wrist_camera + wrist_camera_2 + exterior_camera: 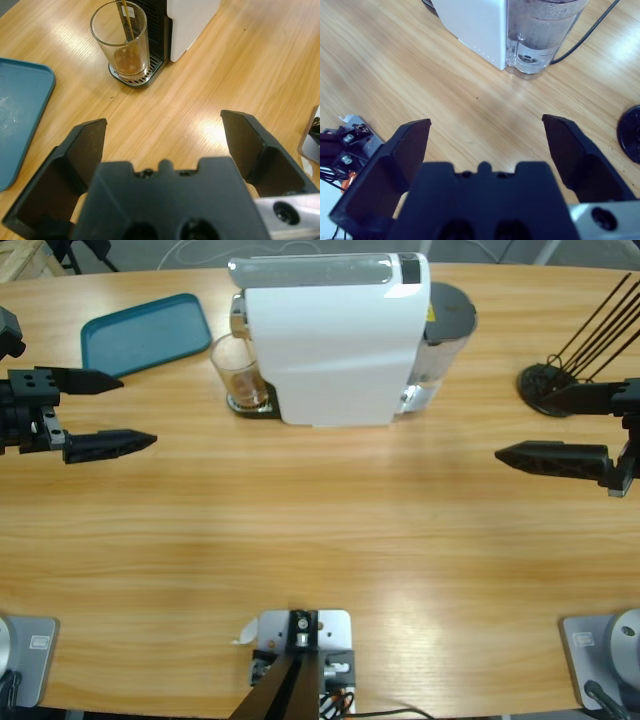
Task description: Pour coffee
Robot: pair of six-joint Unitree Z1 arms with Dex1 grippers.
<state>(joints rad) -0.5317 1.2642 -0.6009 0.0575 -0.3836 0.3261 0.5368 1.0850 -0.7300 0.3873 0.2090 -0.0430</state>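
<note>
A clear glass [240, 370] stands on the drip tray of a white coffee machine [330, 340] at the back middle of the table. In the left wrist view a thin stream runs from the spout into the glass [120, 40], where a shallow layer of brown coffee [127, 61] lies at the bottom. My left gripper [105, 412] is open at the table's left edge, well short of the glass, and holds nothing [162, 130]. My right gripper [560, 425] is open at the right edge, holding nothing [485, 125], and faces the machine's water tank [540, 35].
A teal tray [145, 332] lies at the back left, beside the glass. A black round stand with thin rods [550, 388] sits at the back right, close to the right gripper. A cable trails behind the tank.
</note>
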